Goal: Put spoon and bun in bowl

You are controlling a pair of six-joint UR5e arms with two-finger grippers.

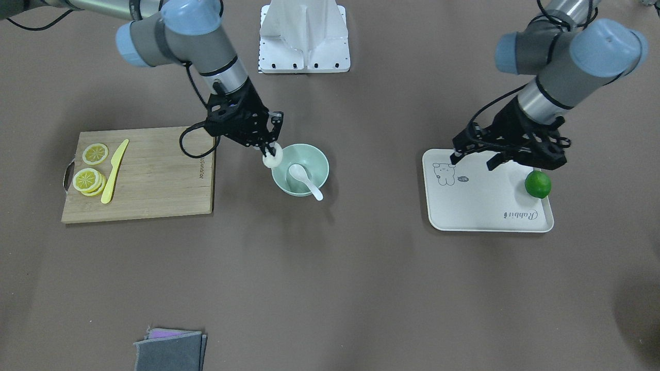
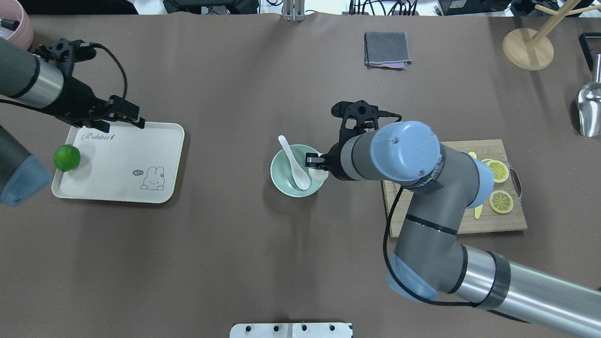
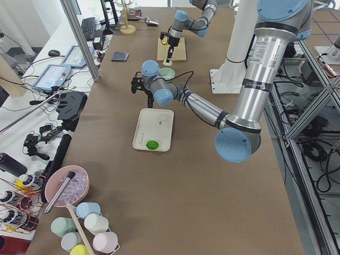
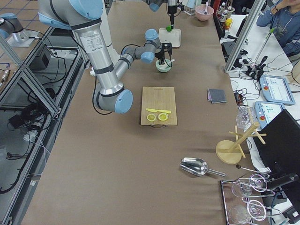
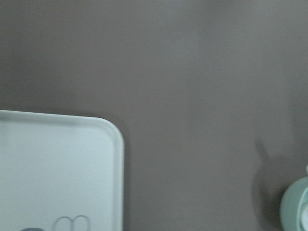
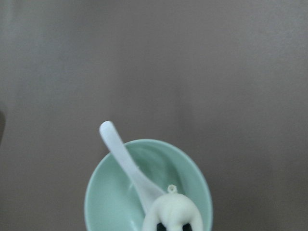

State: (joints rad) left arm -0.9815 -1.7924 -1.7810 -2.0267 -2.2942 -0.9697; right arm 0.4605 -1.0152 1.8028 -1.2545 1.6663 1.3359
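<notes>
Nearest right wrist cam: bun [image 6: 172, 212], white, pleated top, pinched between fingers of right gripper [image 1: 269, 151]. Jaws closed on it, grip looks firm.

Bun position: over rim of mint-green bowl [image 1: 317, 157], on the gripper's side of it. Contact w/ rim: cannot tell.

Spoon [image 1: 304, 178]: white, already in bowl, directly beyond bun. Scoop sits down inside near the fingertips. Handle leans on far rim and pokes out over it, pointing away from gripper.

Behind right gripper, along its arm: wooden cutting board [image 1: 154, 180], well apart from bowl. On it lemon slices [image 1: 88, 180] and a flat yellow plastic knife [image 1: 114, 171], at the end farthest from gripper.

Left gripper [image 1: 474, 161]: jaws spread, nothing held, hovers above white tray [image 1: 479, 206] w/ rabbit print. Height over tray not clear. Lime [image 1: 538, 184] lies on tray near one corner, just beside left gripper, not touched. Tray and bowl well apart.

Folded grey cloth [image 1: 170, 351]: at operators' edge of table, far from both grippers.
</notes>
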